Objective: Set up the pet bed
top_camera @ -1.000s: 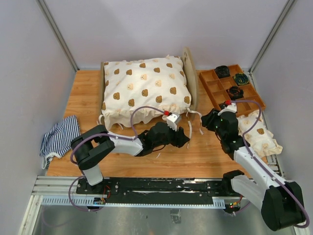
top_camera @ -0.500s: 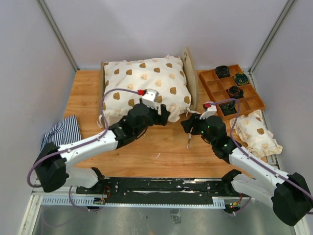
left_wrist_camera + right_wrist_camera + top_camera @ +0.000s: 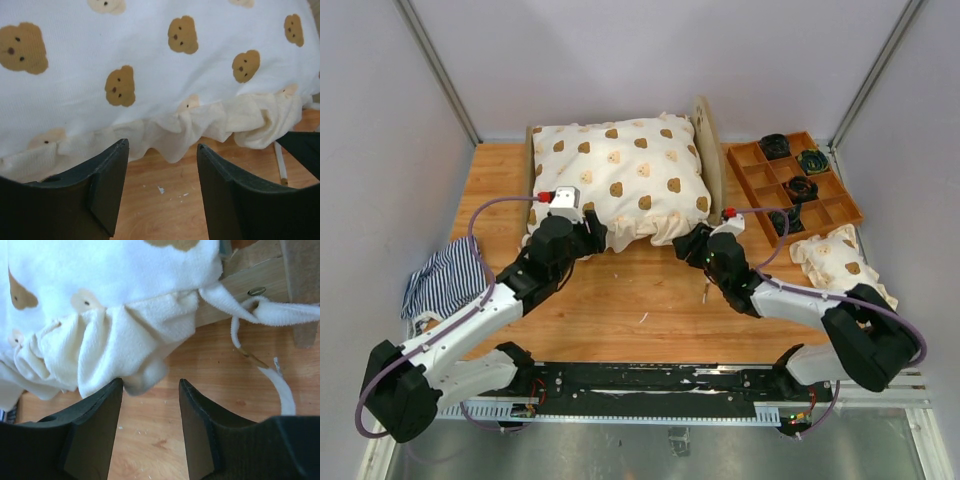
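Mostly pet bed [image 3: 708, 160] under bear-print cushion [image 3: 620, 180]; left end effector [image 3: 160, 150], right end effector [image 3: 150, 385] released.

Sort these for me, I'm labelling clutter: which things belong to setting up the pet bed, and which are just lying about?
Belongs to the job:
pet bed
bear-print cushion lying on it
small bear-print pillow, probably, since its fabric matches

Just lying about:
wooden tray at far right
striped cloth at the left edge
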Motion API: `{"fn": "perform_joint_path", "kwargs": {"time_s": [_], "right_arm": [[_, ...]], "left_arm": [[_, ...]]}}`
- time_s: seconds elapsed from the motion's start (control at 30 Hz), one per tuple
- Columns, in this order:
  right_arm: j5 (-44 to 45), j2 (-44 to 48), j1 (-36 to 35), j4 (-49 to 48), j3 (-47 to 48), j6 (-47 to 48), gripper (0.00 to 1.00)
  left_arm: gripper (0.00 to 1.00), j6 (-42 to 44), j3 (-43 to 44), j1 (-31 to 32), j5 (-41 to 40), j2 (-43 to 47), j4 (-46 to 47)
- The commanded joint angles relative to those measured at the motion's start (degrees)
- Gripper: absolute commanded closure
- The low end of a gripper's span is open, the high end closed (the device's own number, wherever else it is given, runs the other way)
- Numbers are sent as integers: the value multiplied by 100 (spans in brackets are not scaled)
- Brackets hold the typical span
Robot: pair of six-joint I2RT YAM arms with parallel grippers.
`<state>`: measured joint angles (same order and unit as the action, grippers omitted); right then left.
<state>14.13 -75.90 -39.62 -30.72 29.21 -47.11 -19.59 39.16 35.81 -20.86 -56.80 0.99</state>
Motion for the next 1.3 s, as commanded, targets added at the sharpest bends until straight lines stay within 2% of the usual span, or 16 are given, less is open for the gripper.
{"fn": "perform_joint_path", "kwargs": {"time_s": [0.0,0.03,0.07,0.13,0.17,0.2,0.27,0.43,0.6,0.7,0.9,1.0,1.03,1.13,1.2,1.27], "right_arm": [[671,-454,-69,-1538,-130,-739,50],[728,-547,-72,-1698,-144,-753,54],[748,-628,-70,-1959,-189,-679,63],[719,-707,-64,-2442,-334,-497,89],[699,-675,-53,-2562,-417,-438,98],[662,-583,-40,-2559,-516,-382,99],[686,-201,-24,-2037,-643,-165,100],[1067,1055,105,1157,-178,576,100],[1627,2000,312,2228,-245,1284,100],[1881,2078,345,2531,-293,1498,100],[1961,1970,594,2342,-392,1725,100],[1425,1899,595,2101,-379,1714,100],[1105,1850,599,1945,-398,1713,96],[701,1776,595,2294,-208,1477,65],[720,1884,600,2649,-3,1503,54],[643,2029,597,2999,288,1843,49]], "left_arm": [[40,-336,-246,-180,204,-131,196],[41,-395,-302,-233,224,-179,256],[41,-424,-356,-293,238,-215,327],[42,-471,-447,-383,197,-280,454],[42,-499,-478,-443,189,-326,488],[42,-534,-501,-508,177,-367,516],[43,-531,-586,-614,60,-471,644],[47,-505,-693,-862,-180,-872,718],[49,-497,-863,-1089,-368,-1003,802],[51,-528,-845,-1301,-320,-1088,727],[72,-338,-695,-1564,-412,-997,483],[71,-416,-610,-1582,-287,-877,366],[66,-507,-600,-1579,-189,-804,309],[49,-656,-634,-1580,532,-498,210],[43,-776,-666,-1585,898,-140,96],[38,-792,-685,-1585,1099,282,6]]}}
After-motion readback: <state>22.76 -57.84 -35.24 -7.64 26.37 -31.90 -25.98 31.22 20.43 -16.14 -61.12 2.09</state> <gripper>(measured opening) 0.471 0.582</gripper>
